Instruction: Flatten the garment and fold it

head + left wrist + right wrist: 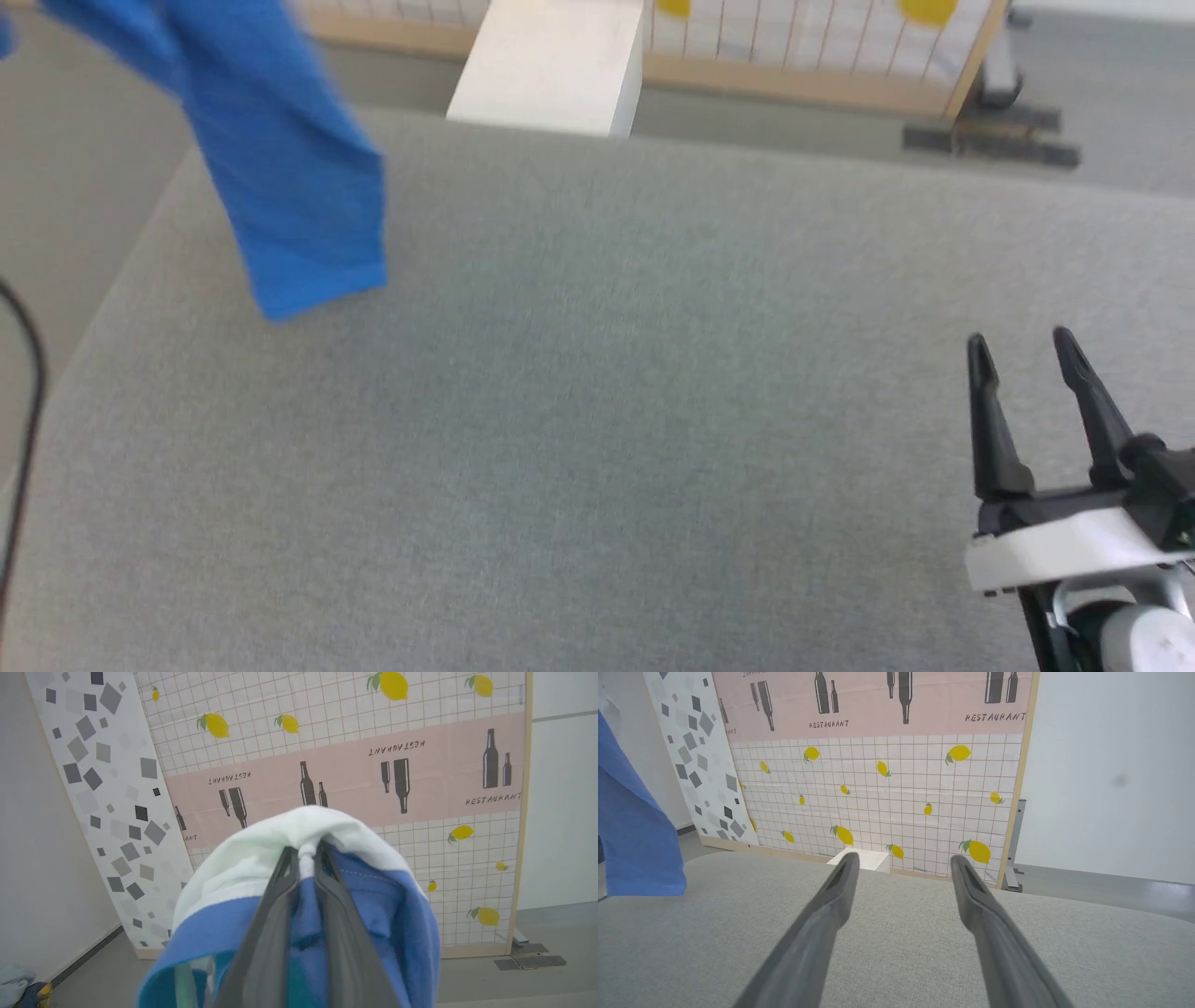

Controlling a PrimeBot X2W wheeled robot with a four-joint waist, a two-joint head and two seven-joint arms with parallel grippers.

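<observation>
Left gripper (306,852) pinches one garment (383,900); right gripper (1019,343) gapes, empty.

We get bright, even light with faint shadows; our head view is blurred, smearing the garment (280,187); wrist views look sharper.

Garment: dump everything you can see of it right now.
The garment is soft, thin fabric, mostly bright blue with some white. It is held up and bunched, not flat. The left pincer is shut on a white fold, and cloth drapes down around it. In the head view a blue sleeve hangs, blurred, over the far left corner of the grey padded surface; whether its end touches is unclear. The right pincer is open and apart from it.
</observation>
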